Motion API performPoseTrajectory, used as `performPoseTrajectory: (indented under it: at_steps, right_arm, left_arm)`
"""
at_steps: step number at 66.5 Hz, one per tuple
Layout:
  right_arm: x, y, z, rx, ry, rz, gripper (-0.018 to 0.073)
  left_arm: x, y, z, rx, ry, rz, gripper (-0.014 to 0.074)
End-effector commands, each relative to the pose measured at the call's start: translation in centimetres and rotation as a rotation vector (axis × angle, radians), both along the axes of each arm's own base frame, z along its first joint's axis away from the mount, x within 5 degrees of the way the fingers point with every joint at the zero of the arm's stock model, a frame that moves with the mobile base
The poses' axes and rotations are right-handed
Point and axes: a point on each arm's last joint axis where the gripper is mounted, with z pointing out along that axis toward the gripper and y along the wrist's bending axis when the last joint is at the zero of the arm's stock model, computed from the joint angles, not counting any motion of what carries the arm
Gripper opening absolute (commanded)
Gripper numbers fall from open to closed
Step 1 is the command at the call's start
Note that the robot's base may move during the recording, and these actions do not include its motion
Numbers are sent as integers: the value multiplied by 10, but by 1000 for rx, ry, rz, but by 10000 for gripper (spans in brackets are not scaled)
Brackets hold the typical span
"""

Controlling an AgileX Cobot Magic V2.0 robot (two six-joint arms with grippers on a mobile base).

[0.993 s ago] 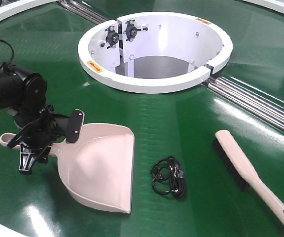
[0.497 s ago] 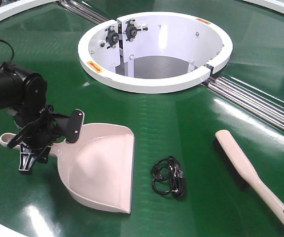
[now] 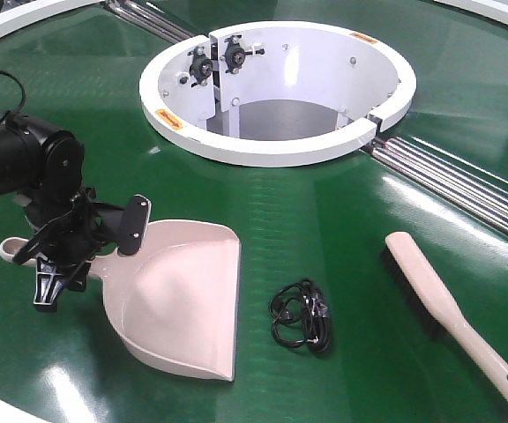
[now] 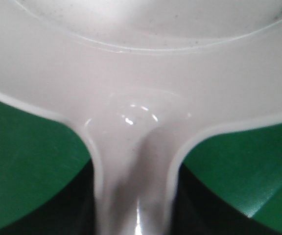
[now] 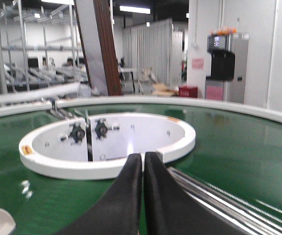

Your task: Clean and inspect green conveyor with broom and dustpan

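The front camera looks steeply down on the green conveyor [image 3: 342, 220]. My left wrist camera sits close on the dustpan [image 4: 141, 73] neck. My right wrist camera looks level beyond my right gripper [image 5: 142, 166] at the white ring housing [image 5: 58, 169], which the front view shares.

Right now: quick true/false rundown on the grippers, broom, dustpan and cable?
1. The black cable lies between the dustpan and the broom. True.
2. The broom lies inside the dustpan. False: it lies on the green conveyor, apart from the dustpan.
3. The right gripper is shut and holds nothing. True.
4. The left gripper is at the broom's handle. False: it is at the dustpan's handle.
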Motion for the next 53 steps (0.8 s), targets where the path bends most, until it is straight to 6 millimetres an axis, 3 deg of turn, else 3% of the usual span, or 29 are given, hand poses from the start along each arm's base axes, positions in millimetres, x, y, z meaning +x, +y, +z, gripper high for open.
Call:
performPoseTrajectory:
  at_steps: [1, 7, 20, 43, 53]
  right_arm:
    - [7, 0, 30, -6, 66, -5, -9]
    - [19, 2, 38, 11, 232, 5, -9]
    - [38, 8, 33, 55, 554, 42, -9]
    - [57, 10, 23, 58, 652, 32, 6]
    - [64, 9, 25, -3, 760, 29, 106]
  left_arm:
    - [-2, -3, 22, -23, -52, -7, -7]
    - [-2, -3, 22, -23, -52, -7, -7]
    - [-2, -3, 22, -23, -52, -7, -6]
    - [-2, -3, 22, -23, -52, -7, -6]
    - [-2, -3, 22, -23, -52, -7, -6]
